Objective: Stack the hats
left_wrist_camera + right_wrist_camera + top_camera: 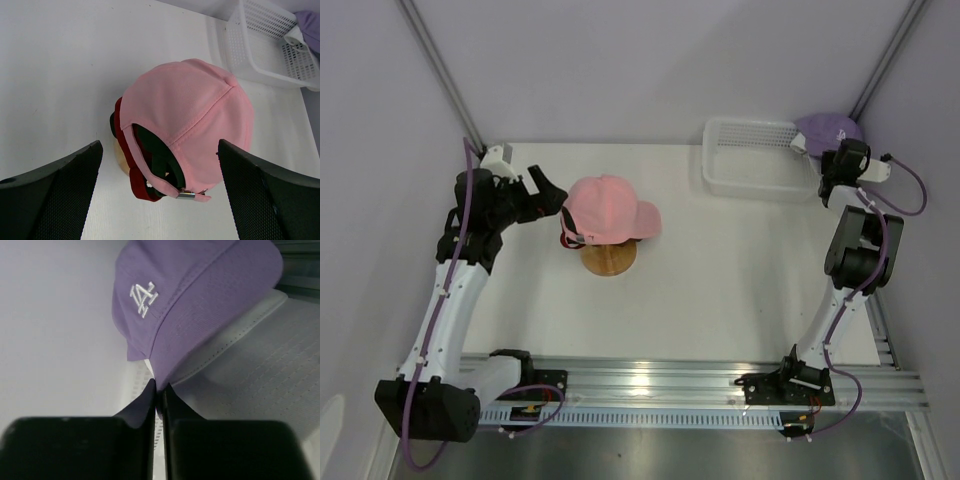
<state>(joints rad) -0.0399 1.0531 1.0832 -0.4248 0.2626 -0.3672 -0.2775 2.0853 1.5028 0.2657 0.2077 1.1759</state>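
Plainly, the right gripper (159, 390) sat clamped on the brim of the lavender cap (210, 295) at the right end of the basket (752, 186), so a straight, slow lift looked wisest, while the left gripper (548, 195) gaped empty well left of it.

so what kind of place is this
Likely a robotics lab test cell: left arm and right arm bolted to a metal rail, a plain-walled white table, a pink cap on a wooden stand.

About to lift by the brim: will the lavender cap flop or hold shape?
The lavender cap looks like soft fabric: probably light, crown may sag. The right fingers pinch only its brim edge, so it likely dangles.
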